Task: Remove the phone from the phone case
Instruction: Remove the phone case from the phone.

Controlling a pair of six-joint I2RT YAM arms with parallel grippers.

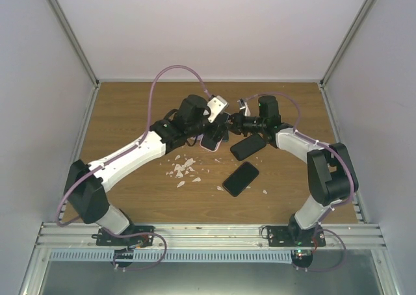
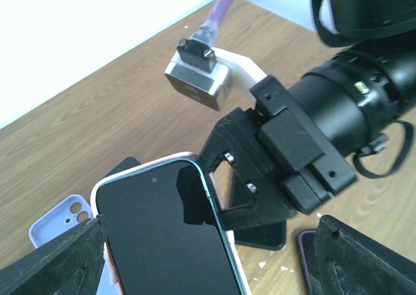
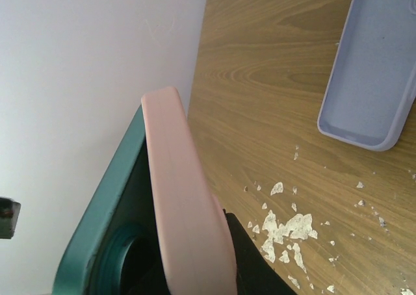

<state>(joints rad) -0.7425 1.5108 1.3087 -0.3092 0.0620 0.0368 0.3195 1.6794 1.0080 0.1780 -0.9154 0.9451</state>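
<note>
The right gripper pinches the phone and pink case.
Its far finger is hidden; the left gripper gapes wide.

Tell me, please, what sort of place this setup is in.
Probably a lab test cell for robot manipulation. A wooden tabletop is boxed in by plain white walls, and an aluminium rail at the near edge carries both arm bases. Two loose phones and an empty lilac case lie there as props.
</note>
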